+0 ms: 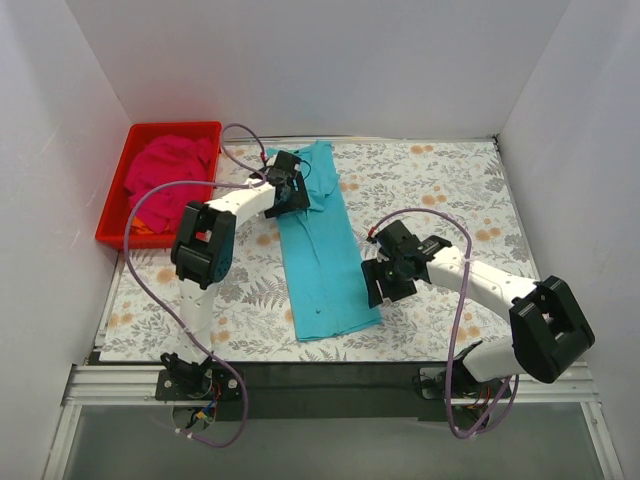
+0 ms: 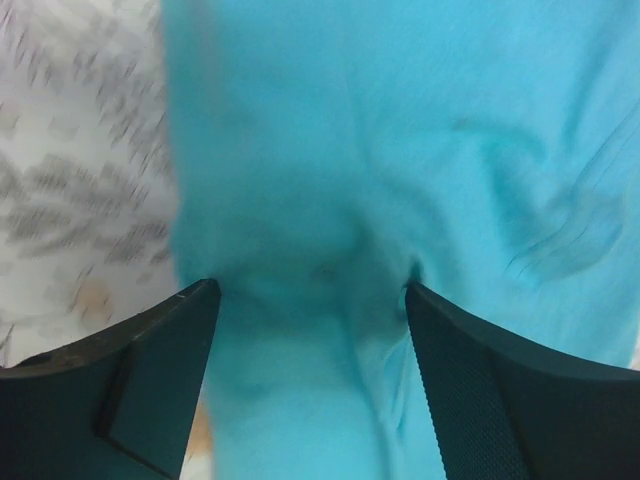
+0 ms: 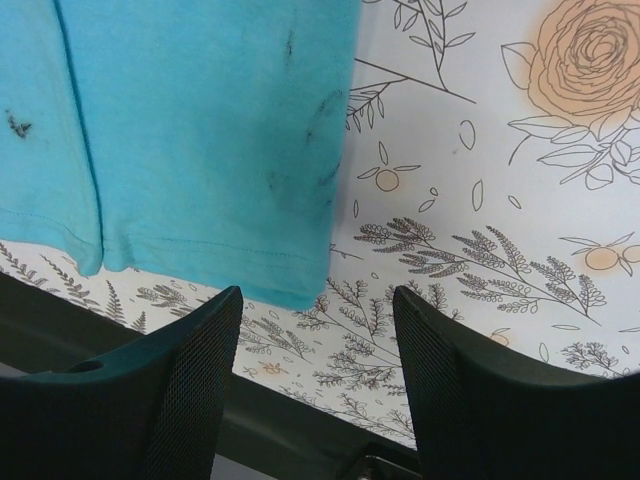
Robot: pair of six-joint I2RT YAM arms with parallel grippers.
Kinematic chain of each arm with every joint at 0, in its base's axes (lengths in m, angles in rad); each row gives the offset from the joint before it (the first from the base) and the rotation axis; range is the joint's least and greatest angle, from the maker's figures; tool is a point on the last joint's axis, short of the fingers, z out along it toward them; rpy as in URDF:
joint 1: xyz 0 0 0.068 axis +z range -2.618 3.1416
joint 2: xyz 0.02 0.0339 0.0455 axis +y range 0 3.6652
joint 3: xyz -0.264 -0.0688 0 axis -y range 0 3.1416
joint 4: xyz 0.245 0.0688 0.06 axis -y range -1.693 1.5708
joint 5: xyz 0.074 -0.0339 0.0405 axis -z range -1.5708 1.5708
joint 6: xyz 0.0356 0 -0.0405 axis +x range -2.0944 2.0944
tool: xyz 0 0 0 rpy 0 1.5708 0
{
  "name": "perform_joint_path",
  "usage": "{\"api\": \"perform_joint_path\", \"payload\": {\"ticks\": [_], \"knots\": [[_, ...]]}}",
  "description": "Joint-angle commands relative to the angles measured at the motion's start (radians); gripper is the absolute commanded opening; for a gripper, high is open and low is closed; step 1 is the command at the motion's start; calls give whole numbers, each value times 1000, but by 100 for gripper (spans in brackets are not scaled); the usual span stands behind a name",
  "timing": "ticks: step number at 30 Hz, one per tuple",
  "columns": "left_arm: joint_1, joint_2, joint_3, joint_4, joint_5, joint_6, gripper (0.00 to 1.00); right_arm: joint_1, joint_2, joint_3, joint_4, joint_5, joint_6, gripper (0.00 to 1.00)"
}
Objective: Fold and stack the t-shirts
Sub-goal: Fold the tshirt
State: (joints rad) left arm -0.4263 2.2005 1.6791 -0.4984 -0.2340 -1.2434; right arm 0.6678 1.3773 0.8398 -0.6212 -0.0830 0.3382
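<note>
The turquoise t-shirt (image 1: 320, 250) lies on the table, folded lengthwise into a long narrow strip, hem towards me. My left gripper (image 1: 295, 190) is open over its far left part. In the left wrist view the cloth (image 2: 400, 130) fills most of the frame and bunches slightly between the spread fingers of the gripper (image 2: 312, 300). My right gripper (image 1: 385, 285) is open and empty at the shirt's near right edge. In the right wrist view the gripper (image 3: 318, 300) hovers by the hem corner of the shirt (image 3: 200, 130), which has a tiny dark mark (image 3: 17, 124). The magenta-pink t-shirt (image 1: 170, 170) lies crumpled in a tray.
The red plastic tray (image 1: 115, 215) stands at the far left of the floral table cover (image 1: 450, 180). White walls close in the left, back and right. A dark strip (image 1: 330, 375) runs along the table's near edge, by the arm bases.
</note>
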Motion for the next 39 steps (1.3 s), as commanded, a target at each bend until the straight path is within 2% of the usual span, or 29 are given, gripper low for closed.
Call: {"api": "perform_joint_path", "payload": {"ticks": [1,3,6,9,10,13,16,24,39], "knots": [[-3,-180,-108,-110,27,-25,71,-2,16,13,20,-23,13,58],[-28,-314,-175,-150,41,-103,73,0,14,-4,17,-29,19,57],[-77,-505,-358,-235,61,-197,73,1,-3,-22,18,-34,34,56],[-139,-660,-560,-288,104,-308,73,6,-11,-38,20,-37,45,56],[-163,-762,-663,-292,142,-339,72,7,-8,-42,20,-35,51,56],[-253,-895,-804,-310,188,-473,72,21,5,-47,21,-31,64,56],[-344,-946,-866,-310,203,-580,72,38,14,-67,31,-18,81,55],[-453,-875,-891,-290,187,-659,67,61,54,-68,43,-8,96,52],[-523,-696,-832,-311,203,-651,54,101,140,-28,22,0,105,47]]}}
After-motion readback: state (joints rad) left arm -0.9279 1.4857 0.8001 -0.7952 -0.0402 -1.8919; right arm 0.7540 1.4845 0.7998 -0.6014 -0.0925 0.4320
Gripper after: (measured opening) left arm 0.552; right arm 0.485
